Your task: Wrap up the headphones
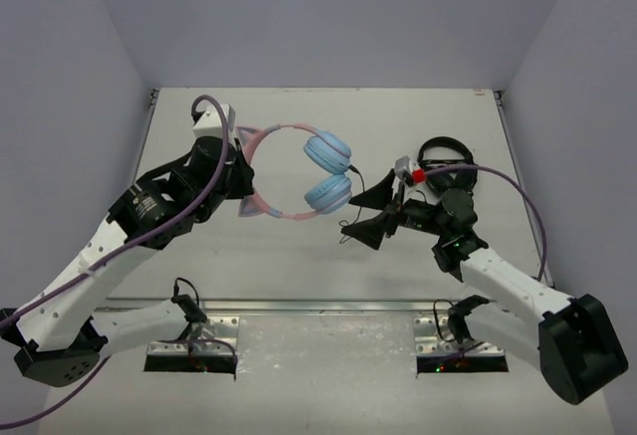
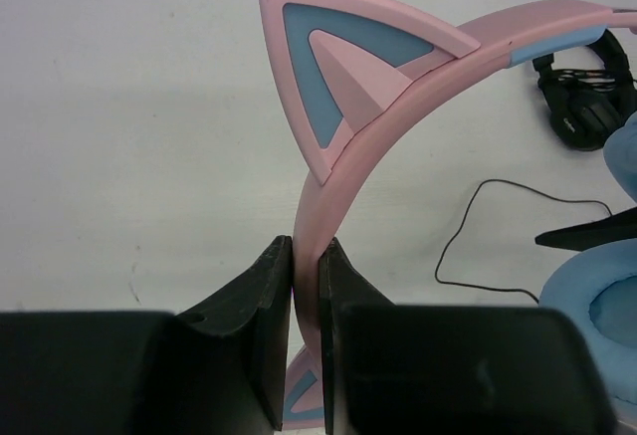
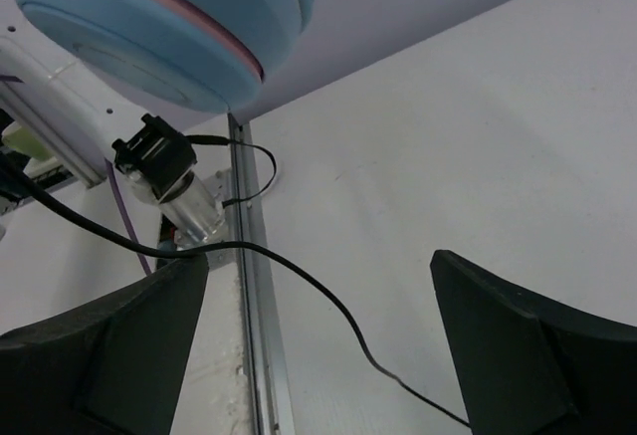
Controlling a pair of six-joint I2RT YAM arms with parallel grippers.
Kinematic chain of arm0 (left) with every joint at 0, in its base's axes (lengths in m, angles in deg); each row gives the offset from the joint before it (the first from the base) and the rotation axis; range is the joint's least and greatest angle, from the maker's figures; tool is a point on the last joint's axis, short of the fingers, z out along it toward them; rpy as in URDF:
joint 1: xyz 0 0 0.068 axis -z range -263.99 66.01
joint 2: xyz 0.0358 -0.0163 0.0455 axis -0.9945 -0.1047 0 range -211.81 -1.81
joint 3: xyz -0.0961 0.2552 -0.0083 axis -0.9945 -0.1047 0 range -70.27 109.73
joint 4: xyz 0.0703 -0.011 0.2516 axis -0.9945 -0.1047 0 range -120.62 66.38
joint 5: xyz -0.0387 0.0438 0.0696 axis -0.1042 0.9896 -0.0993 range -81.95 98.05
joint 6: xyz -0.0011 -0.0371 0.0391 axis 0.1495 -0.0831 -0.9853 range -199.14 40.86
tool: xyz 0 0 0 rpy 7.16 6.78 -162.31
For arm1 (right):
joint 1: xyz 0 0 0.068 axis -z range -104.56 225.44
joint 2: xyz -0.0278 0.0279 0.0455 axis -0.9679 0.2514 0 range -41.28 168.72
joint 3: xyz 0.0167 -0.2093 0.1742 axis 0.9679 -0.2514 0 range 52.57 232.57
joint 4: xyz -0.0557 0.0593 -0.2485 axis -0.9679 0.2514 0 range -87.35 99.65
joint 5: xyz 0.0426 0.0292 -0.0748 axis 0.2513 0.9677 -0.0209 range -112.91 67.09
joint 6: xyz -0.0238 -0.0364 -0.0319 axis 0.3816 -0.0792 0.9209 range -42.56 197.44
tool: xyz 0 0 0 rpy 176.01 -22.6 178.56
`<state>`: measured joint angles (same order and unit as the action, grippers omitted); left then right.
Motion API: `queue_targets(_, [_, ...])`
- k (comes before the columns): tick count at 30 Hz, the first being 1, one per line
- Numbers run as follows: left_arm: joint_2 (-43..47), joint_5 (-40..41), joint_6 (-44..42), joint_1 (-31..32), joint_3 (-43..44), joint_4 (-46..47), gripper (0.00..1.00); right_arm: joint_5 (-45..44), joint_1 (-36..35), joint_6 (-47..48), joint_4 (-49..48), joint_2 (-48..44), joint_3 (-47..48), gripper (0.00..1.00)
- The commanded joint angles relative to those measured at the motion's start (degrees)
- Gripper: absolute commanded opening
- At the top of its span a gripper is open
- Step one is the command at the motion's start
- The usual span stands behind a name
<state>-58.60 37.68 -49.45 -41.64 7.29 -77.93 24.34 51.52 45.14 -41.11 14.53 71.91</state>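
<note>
Counter (image 1: pixel 299 266): pale and flat, a metal rail across its 6 o'clock edge beside the arm bases
Right jaws: spread wide apart, clamped on nothing, well above the counter at about 3 o'clock of centre, tips pointing toward 9 o'clock
Cable (image 3: pixel 318 291): thin and black, it crosses the gap between the right jaws in the right wrist view; contact with either one cannot be told
Left jaws: pressed together on the pink headband, one on each face of it, at about 10 o'clock of centre
Headphones (image 1: pixel 326 148): at about 12 o'clock of centre, between the two arms; the headband arcs from the left jaws toward 3 o'clock, one cat ear (image 2: pixel 348 67) just past the grip and the other just before it; the two light blue earcups sit together at the 3 o'clock end, near the right jaws
Black headphones (image 1: pixel 445 146): at about 2 o'clock, behind the right wrist, apart from the pink pair
</note>
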Motion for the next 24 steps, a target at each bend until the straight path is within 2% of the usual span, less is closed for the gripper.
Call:
queue_targets(1, [-0.25, -4.04, -0.69, 0.37, 4.61, 5.34, 0.00, -2.59, -2.35, 2.33, -11.41, 4.20, 3.52, 0.89])
queue_targets(4, [-0.25, -3.35, -0.60, 0.37, 8.04, 5.87, 0.00, 0.12, -2.79, -3.11, -20.54, 10.53, 2.21, 0.78])
queue_targets(6, [-0.59, -2.47, -0.60, 0.37, 10.84, 5.61, 0.00, 1.44, -3.41, -7.15, -29.04, 13.34, 0.89, 0.75])
queue_targets(11, [-1.74, -0.45, -0.60, 0.37, 15.25, 4.74, 0.00, 0.83, -7.01, -7.87, -33.75, 19.59, 0.27, 0.67])
queue_targets(13, [-2.00, 0.69, -0.60, 0.45, 16.13, 4.56, 0.00, -0.48, -7.71, -7.26, -33.66, 20.65, 0.27, 0.51])
queue_targets(14, [-2.00, 1.65, -0.69, 0.37, 16.39, 4.56, 0.00, -0.92, -7.72, -7.00, -33.58, 20.74, 0.09, 0.40])
queue_targets(15, [-1.92, 2.97, -0.78, 0.37, 16.48, 4.56, 0.00, -1.53, -7.72, -6.65, -33.40, 20.57, -0.26, 0.18])
queue_targets(16, [-1.92, 6.29, -1.21, 0.37, 16.31, 4.91, 0.00, -3.98, -7.72, -6.21, -32.96, 19.09, -2.00, 0.14])
queue_targets(17, [-2.00, 8.41, -2.26, 0.37, 16.22, 4.91, 0.00, -5.57, -7.72, -5.07, -30.96, 17.68, -3.24, 0.14])
queue_targets(19, [-1.65, 14.11, -4.54, 0.37, 13.96, 7.17, 0.00, -13.26, -7.72, -3.75, -28.06, 10.25, -8.40, 0.03])
queue_targets(21, [0.01, 15.72, -10.60, 0.37, 10.00, 11.13, 0.00, -19.88, -7.72, -0.50, -18.76, 2.33, -11.58, 0.01])
queue_targets(22, [0.80, 15.38, -15.93, 0.37, 4.67, 16.46, 0.00, -26.44, -7.72, 2.73, -7.93, -7.03, -12.90, 0.01])
queue_targets(23, [2.20, 15.11, -18.42, 0.37, 1.83, 18.86, 0.00, -29.46, -7.72, 4.33, -1.56, -11.64, -12.74, 0.01])
queue_targets(24, [2.91, 11.28, -21.23, 0.37, -1.24, 24.28, 0.00, -32.10, -7.72, 5.91, 3.99, -15.87, -11.00, 0.01])
